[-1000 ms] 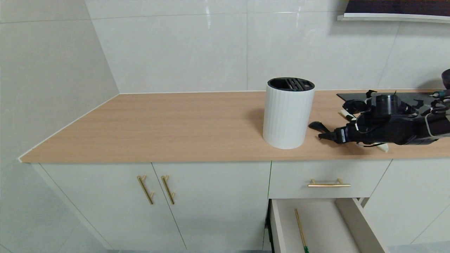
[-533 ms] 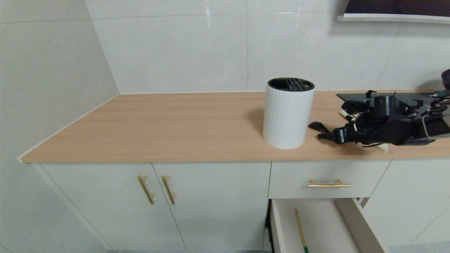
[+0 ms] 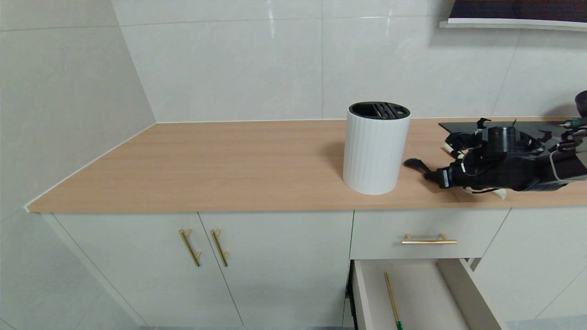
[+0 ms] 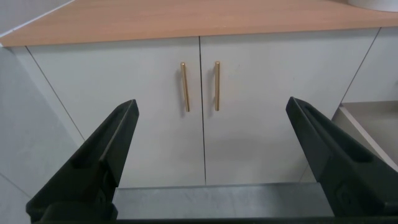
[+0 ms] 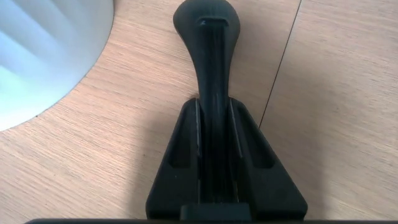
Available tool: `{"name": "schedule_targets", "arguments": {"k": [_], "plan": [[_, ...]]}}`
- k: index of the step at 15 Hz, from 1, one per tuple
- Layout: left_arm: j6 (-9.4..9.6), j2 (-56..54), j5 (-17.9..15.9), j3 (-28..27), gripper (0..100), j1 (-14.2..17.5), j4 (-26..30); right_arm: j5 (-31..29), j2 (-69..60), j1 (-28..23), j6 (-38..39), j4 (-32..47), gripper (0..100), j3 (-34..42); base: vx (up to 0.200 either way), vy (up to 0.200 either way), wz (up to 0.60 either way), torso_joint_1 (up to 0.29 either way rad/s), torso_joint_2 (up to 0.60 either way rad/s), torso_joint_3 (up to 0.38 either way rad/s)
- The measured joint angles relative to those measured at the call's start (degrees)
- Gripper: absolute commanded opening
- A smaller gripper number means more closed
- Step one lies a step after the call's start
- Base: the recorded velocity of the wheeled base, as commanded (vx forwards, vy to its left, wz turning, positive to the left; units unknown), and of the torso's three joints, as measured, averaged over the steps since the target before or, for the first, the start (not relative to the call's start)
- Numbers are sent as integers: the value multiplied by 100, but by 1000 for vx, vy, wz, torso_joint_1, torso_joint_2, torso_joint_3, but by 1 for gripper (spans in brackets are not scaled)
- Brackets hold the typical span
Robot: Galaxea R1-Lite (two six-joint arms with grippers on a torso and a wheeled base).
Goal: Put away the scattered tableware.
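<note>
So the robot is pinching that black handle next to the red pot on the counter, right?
No. The pot is white with a black top, not red, as the head view shows. The rest holds: the right end effector is shut on the black handle beside it on the counter.

wooden countertop point(image 3: 229, 160) | white ribbed holder point(image 3: 375, 151) upright | black utensil handle point(image 3: 414, 163) beside it | black cooktop point(image 3: 451, 124)

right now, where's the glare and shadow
Head view: glare streaks on the wall tiles; the white holder throws a soft shadow leftward on the counter. Right wrist view: the right gripper, clamped on the black handle, darkens the wood beside it.
</note>
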Motion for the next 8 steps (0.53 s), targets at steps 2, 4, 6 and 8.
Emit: {"name": "schedule_targets", "arguments": {"k": [2,4,6,8], "plan": [[0,0,2,-2,100,0,0,-2,-2,0,0,7,0,6,0,0,0,0,0,0],[-2,0,2,-2,100,0,0,-9,-51,2,6,40,0,16,0,0,0,0,0,0],[-2,0,0,-2,100,0,0,-35,-137,0,55,77,0,50,0,0,0,0,0,0],[-2,0,2,-2,100,0,2,-63,-435,-11,249,123,0,245,0,0,0,0,0,0]]}}
